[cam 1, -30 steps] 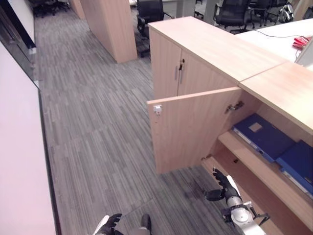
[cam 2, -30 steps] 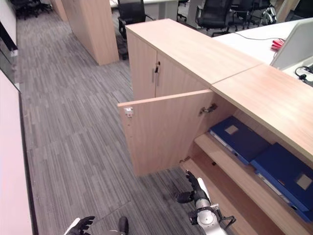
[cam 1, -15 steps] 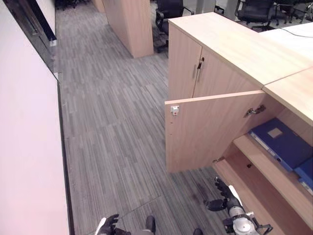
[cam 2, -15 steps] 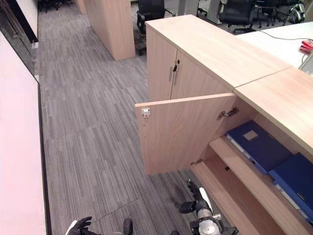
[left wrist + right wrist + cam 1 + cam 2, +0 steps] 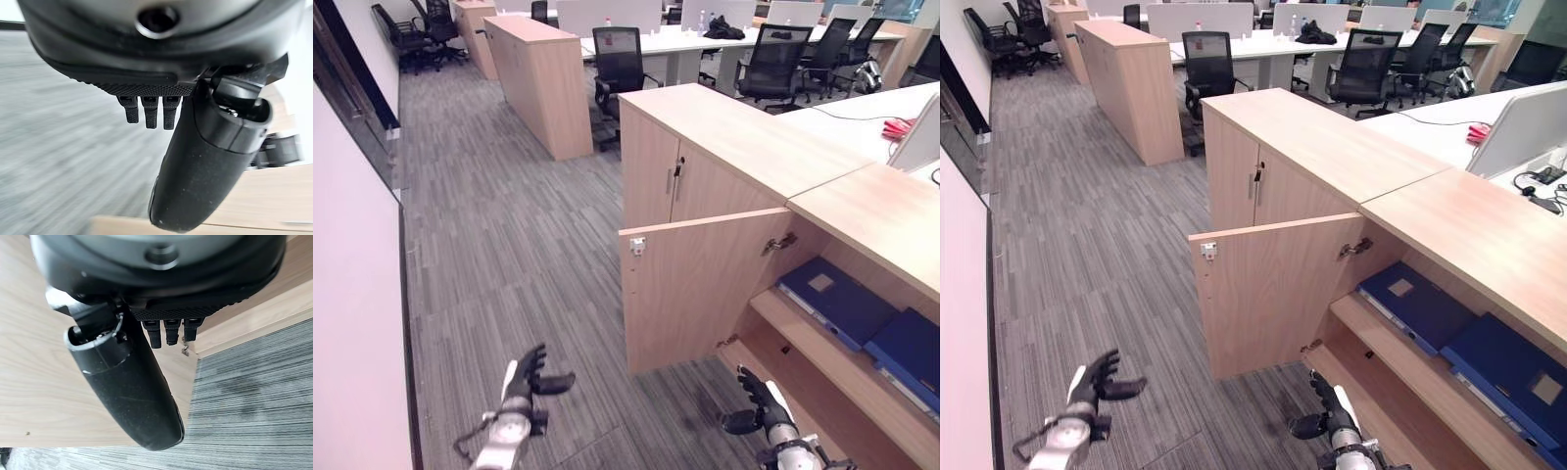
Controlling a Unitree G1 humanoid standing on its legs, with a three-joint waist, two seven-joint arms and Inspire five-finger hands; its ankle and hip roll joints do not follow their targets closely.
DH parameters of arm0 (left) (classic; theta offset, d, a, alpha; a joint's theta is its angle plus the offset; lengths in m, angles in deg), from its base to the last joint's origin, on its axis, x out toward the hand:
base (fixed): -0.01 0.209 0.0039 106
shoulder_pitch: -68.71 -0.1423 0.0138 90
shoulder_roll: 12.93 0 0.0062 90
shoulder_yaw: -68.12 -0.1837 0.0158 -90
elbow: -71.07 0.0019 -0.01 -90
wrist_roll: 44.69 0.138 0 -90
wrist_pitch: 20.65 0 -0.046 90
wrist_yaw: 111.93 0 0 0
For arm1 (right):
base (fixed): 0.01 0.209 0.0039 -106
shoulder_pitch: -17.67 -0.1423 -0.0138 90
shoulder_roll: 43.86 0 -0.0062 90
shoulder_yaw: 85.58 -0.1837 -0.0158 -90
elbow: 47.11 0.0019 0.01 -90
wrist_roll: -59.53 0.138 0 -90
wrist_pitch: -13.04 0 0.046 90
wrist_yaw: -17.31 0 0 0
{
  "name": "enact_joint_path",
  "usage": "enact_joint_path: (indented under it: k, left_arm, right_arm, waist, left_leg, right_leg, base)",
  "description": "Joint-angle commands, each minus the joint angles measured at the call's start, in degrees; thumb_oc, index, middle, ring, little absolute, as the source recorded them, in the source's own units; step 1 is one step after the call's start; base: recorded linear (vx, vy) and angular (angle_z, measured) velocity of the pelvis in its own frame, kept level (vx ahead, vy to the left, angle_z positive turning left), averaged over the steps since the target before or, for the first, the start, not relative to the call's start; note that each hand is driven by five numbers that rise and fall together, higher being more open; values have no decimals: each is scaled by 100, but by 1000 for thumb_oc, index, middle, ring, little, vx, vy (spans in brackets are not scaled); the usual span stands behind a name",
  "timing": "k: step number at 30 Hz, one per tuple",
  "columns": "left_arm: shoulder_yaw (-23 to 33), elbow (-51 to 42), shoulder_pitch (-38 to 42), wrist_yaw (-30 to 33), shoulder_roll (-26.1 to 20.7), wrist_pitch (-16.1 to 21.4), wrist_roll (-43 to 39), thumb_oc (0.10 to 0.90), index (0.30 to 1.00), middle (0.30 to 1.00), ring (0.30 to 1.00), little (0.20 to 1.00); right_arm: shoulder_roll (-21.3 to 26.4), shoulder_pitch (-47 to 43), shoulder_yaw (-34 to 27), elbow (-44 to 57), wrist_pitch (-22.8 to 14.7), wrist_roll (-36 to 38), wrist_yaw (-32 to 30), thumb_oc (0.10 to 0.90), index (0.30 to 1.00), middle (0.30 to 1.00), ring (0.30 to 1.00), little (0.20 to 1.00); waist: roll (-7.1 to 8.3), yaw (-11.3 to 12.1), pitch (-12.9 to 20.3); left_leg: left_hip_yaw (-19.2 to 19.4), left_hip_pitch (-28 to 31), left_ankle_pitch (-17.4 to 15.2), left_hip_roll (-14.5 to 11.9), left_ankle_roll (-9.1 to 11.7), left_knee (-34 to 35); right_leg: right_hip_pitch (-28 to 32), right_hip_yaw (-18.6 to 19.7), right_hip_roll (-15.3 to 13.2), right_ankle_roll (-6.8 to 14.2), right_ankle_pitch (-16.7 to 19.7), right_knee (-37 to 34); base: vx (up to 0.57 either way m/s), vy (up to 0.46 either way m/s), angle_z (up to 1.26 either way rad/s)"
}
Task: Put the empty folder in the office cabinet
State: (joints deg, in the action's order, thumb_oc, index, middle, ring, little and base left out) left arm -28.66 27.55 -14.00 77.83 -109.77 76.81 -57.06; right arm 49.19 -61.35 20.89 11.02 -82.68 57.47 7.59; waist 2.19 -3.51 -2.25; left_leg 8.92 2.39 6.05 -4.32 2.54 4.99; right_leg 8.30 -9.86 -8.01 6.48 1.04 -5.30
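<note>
On the upper shelf of the open office cabinet [image 5: 1332, 137]: two blue folders [image 5: 1417, 304], lying flat, side by side. Cabinet door [image 5: 1268, 294]: swung outward, ajar. Lower shelf [image 5: 1381, 406]: bare wood where visible. Left robot hand [image 5: 527, 375]: low over the carpet [image 5: 509, 245], fingers relaxed and spread, holding nothing. Right robot hand [image 5: 754, 403]: near the cabinet's base by the door's hinge edge, fingers loosely extended, also empty. Step, as judged: placement looks complete, hands clear of the shelves. Next move, if any, calls for pushing the door closed.
</note>
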Motion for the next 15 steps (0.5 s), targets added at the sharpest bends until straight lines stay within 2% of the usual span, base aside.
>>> enact_joint_path:
  k: [1,2,8,15]
  left_arm:
    - [70,159,1174,187,-539,557,-115,800,900,900,900,900]
    - [6,324,1590,192,-737,547,-185,800,900,900,900,900]
    - [-323,460,2437,95,-1010,552,-294,800,900,900,900,900]
    - [-662,656,3367,47,-968,532,-544,800,900,900,900,900]
  right_arm:
    - [239,-331,108,513,-409,-21,48,800,900,900,900,900]
    - [276,-325,182,495,-415,-15,110,800,900,900,900,900]
    - [350,-323,270,460,-408,-16,203,800,900,900,900,900]
    - [419,-376,296,358,-348,0,214,800,900,900,900,900]
  waist:
    - [-93,8,63]
    - [-112,-81,86]
    - [-134,-245,103]
    - [-114,-432,76]
  left_leg:
    - [87,662,-783,-164,261,1]
    - [140,663,-784,-177,278,1]
    - [260,663,-786,-202,293,1]
    - [382,624,-790,-221,304,1]
  right_leg:
    - [-184,-133,-286,424,94,223]
    - [-207,-92,-282,437,114,217]
    - [-277,-8,-286,474,165,217]
    - [-404,77,-288,534,241,224]
  base:
    - [0,-12,-20]
    - [0,-8,-19]
    - [8,-6,-13]
    - [0,3,-11]
